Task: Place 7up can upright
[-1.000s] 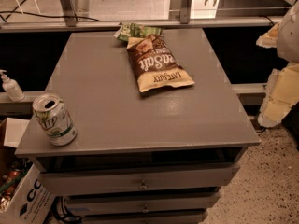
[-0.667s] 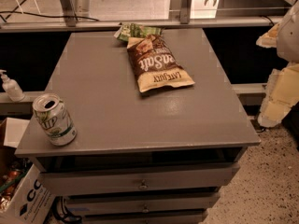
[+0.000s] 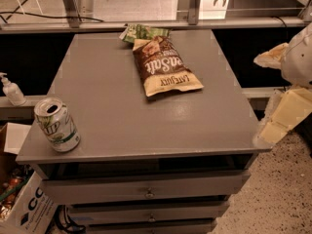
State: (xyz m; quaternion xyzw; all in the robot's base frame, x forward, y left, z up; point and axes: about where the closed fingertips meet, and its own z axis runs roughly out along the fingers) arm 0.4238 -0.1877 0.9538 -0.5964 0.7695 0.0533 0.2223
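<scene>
The 7up can (image 3: 57, 125) stands upright near the front left corner of the grey table (image 3: 146, 111), with its shiny opened top facing up and the green logo on its side. My gripper (image 3: 282, 89) is at the right edge of the view, beside the table's right side and far from the can. It holds nothing that I can see.
A brown-and-cream chip bag (image 3: 165, 67) lies at the table's back middle, with a green packet (image 3: 144, 33) behind it. The table has drawers (image 3: 146, 189) below. A pump bottle (image 3: 10, 89) and a cardboard box (image 3: 29, 208) are at the left.
</scene>
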